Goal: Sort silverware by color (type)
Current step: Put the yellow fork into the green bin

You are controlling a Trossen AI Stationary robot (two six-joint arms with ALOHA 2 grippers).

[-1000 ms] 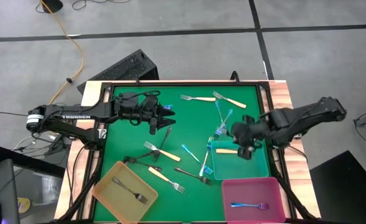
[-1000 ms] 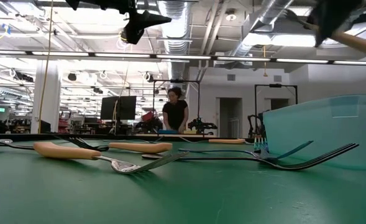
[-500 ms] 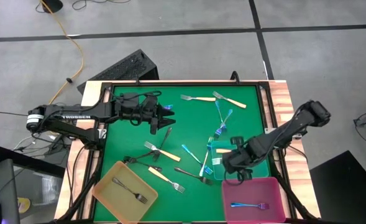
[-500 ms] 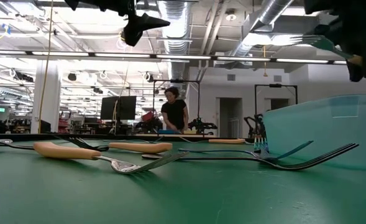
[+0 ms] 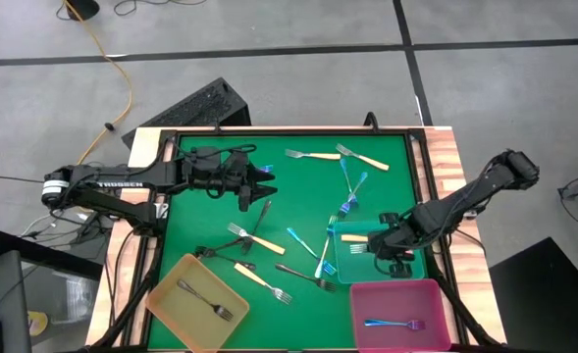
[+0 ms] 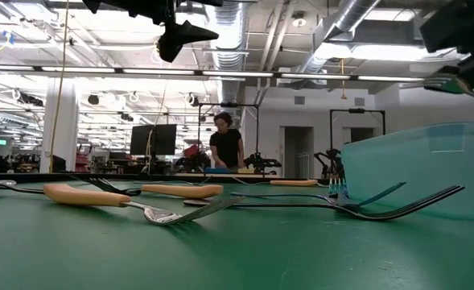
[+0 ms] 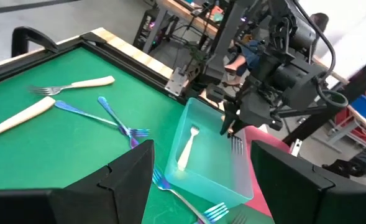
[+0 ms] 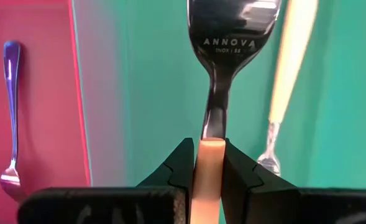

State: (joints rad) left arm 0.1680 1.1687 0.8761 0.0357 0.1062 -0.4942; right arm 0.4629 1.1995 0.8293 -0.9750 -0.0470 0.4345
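Note:
My right gripper point(image 5: 380, 245) hovers over the teal tray point(image 5: 406, 267), shut on a cream-handled fork point(image 8: 232, 43). A second cream-handled fork point(image 8: 289, 56) lies flat on the teal tray's floor. The pink tray point(image 5: 436, 294) holds a blue-purple fork point(image 5: 392, 323), and the yellow tray point(image 5: 171, 279) holds a dark-grey fork point(image 5: 206, 300). Cream-handled forks point(image 5: 313, 155), blue-purple forks point(image 5: 352, 183) and dark-grey forks point(image 5: 303, 275) lie scattered on the green mat. My left gripper point(image 5: 264, 184) waits open above the mat's far left part. My right gripper pinches the fork's cream handle point(image 8: 210, 148) between its two fingers, close to where the metal neck begins. The fork lies roughly level, crosswise to the fingers, its metal head point(image 5: 357, 249) sticking out to one side. The arm comes slanting down from the table's right. The fork is lifted clear above the teal tray.
The three trays sit along the near edge: yellow at left, teal and pink at right. A raised frame point(image 5: 289, 130) borders the green mat point(image 5: 200, 211). In the low view a person point(image 6: 225, 145) stands far back in the room.
My right gripper, still shut on the cream-handled fork, swung from the teal tray's far part toward its near edge by the pink tray, then drew back a little to the right over the teal tray. The left arm kept still.

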